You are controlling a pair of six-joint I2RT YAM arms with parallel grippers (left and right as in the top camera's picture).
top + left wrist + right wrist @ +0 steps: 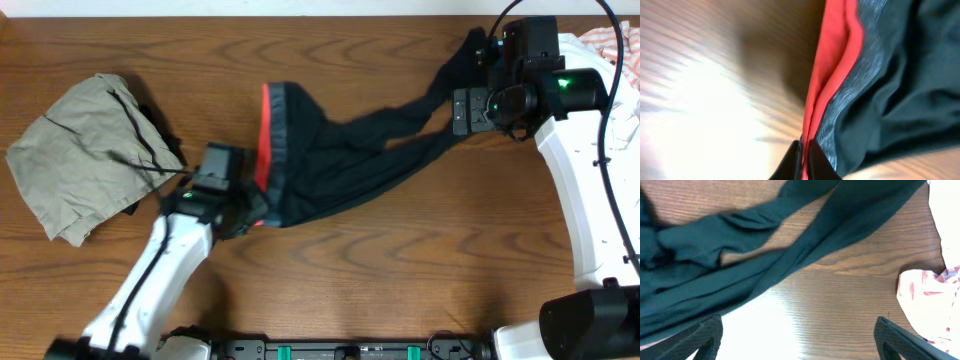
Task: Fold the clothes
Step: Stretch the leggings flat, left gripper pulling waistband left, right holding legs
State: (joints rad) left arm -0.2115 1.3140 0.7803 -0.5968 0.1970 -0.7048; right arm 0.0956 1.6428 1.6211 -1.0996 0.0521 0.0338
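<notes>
Left gripper (804,161) pinched tight on red waistband edge (832,75) of black leggings (340,165), sprawled across wooden table (400,270). Right gripper (797,337) gaping wide, empty, above the legs (805,255). Khaki drawstring garment (85,150) well left.

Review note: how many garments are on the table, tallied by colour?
Black leggings: 1
Khaki-grey garment: 1
White and red patterned cloth: 1, partly out of frame
Total: 3

Left arm (168,252): your white shell, black wrist.
Right arm (590,190): white; green light (563,83) behind end effector (460,112); black cable (622,60).
</notes>
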